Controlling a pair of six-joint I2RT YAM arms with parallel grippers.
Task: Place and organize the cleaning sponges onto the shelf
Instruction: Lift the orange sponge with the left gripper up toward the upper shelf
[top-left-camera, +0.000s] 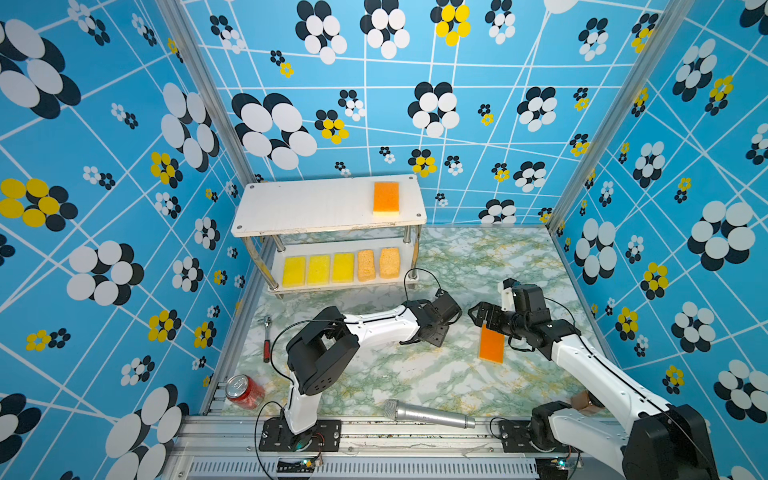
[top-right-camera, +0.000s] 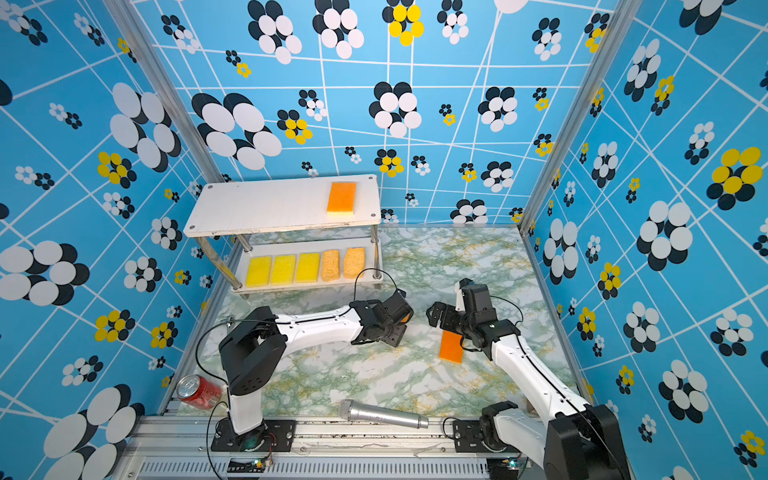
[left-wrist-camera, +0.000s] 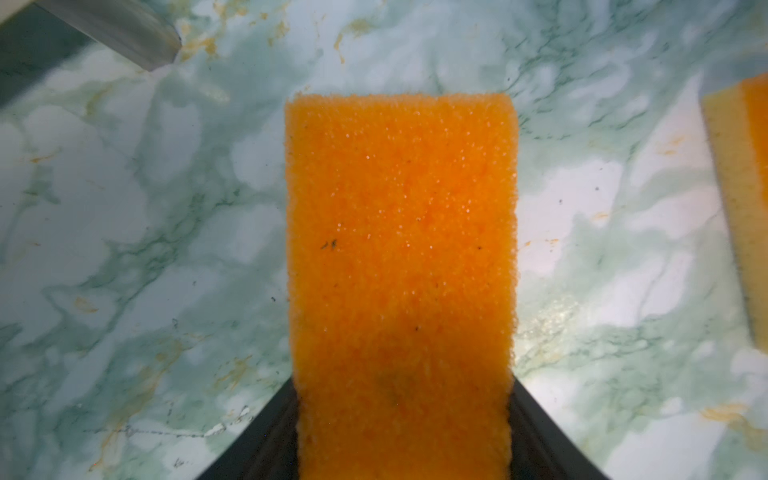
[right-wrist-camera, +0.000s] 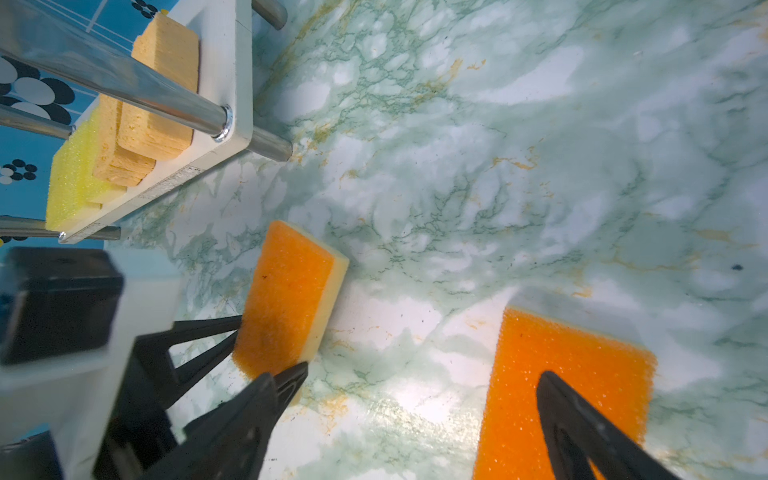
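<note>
Six sponges are seen on the shelf and two are still off it. One flat orange sponge with a pale underside is laid at the right end of the top board of the small two-tier shelf of white boards and chrome legs. On the lower board a tidy row is formed by three flat bright yellow sponges at the left and two thicker porous tan sponges at the right.

A second orange sponge is just in front of the shelf's right end, with the left gripper closing across its width. Whether it is lifted clear of the green-veined marble-patterned tabletop cannot be told.

A third orange sponge is left lying flat on that tabletop, farther out from the shelf's right front leg. The right gripper is poised over the end nearer the shelf, its jaws spread and nothing grasped.

Both are judged to belong on the top board, where room is left beside the first.
</note>
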